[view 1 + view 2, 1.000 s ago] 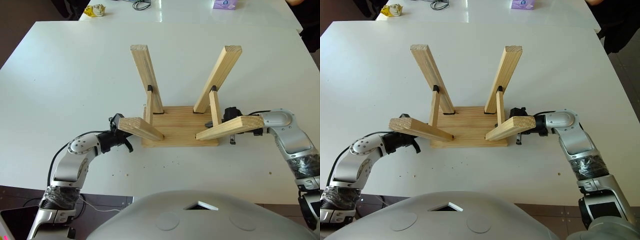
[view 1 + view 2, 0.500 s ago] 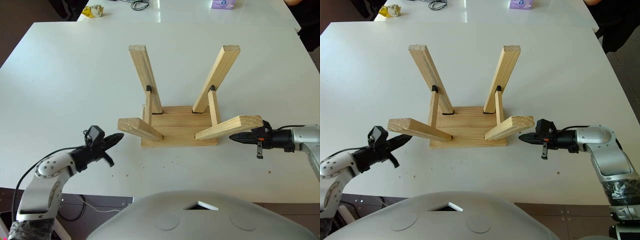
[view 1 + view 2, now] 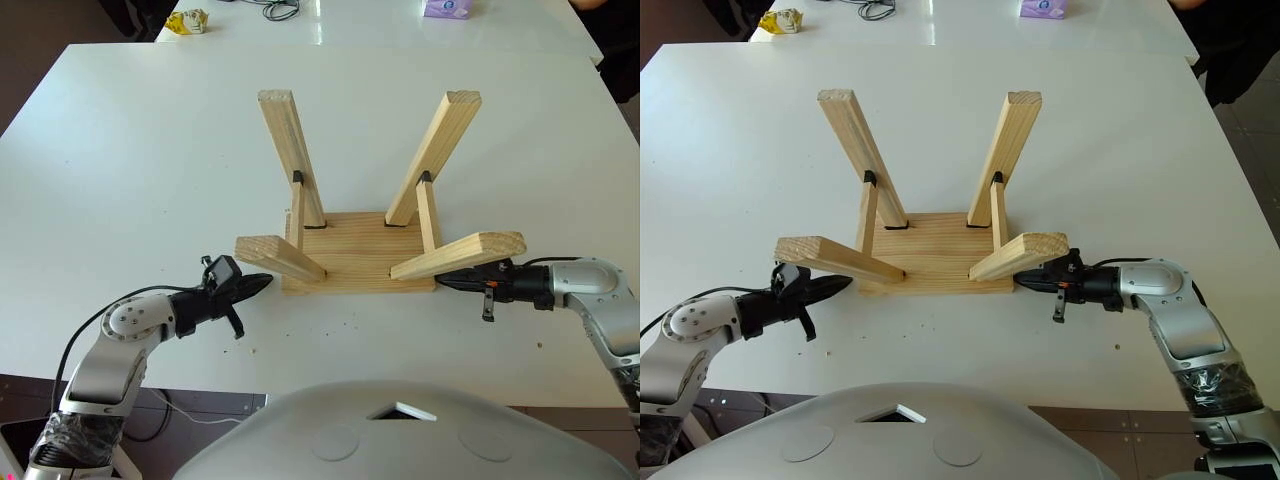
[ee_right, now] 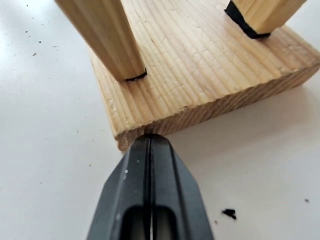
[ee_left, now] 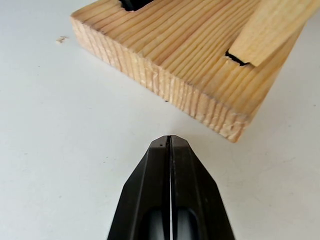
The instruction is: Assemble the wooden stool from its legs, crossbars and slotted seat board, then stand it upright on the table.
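Table (image 3: 120, 150): one seat board (image 3: 360, 258), four legs (image 3: 290, 150), two crossbars (image 3: 298, 215)

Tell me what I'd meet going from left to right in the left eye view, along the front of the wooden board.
left gripper → seat board → right gripper

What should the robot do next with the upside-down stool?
Probably open the fingers of the black left gripper and black right gripper to grip the pale wooden seat board: both are shut at its near corners, and its four wooden legs point up.
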